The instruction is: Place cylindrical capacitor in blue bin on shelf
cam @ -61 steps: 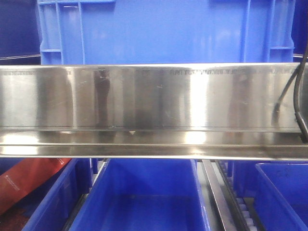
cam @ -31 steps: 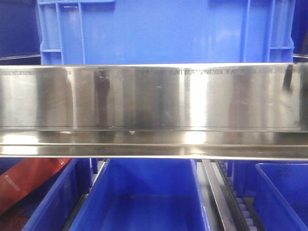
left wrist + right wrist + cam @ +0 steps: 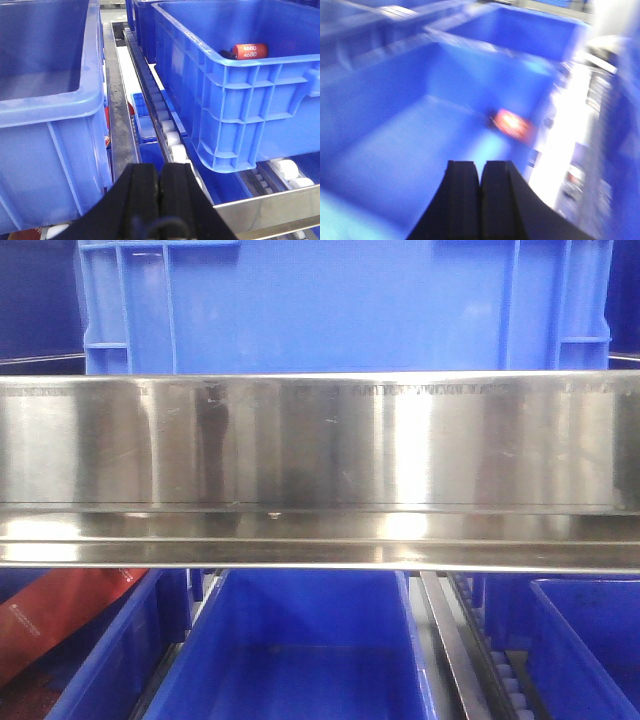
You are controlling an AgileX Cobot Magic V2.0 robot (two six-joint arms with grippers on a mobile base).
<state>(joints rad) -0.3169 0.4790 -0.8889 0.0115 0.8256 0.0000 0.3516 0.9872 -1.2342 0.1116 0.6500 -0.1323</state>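
Note:
The red cylindrical capacitor (image 3: 246,51) lies inside a blue bin (image 3: 235,85) on the roller shelf, at the upper right of the left wrist view. In the blurred right wrist view it is a red-orange blob (image 3: 512,124) on the floor of the same bin (image 3: 395,150), ahead of my right gripper (image 3: 481,172), which is shut and empty above the bin. My left gripper (image 3: 160,175) is shut and empty, low between two bins. The front view shows the shelf's steel rail (image 3: 320,470); no gripper shows there.
A second blue bin (image 3: 45,115) stands left of my left gripper. White rollers (image 3: 170,135) and a steel rail (image 3: 265,210) run under the bins. In the front view blue bins (image 3: 300,650) sit on the lower tier, one with a red packet (image 3: 50,615).
In the front view a black cable and arm part at the right edge of the shelf rail has withdrawn out of frame. The shelf and bins have not moved.

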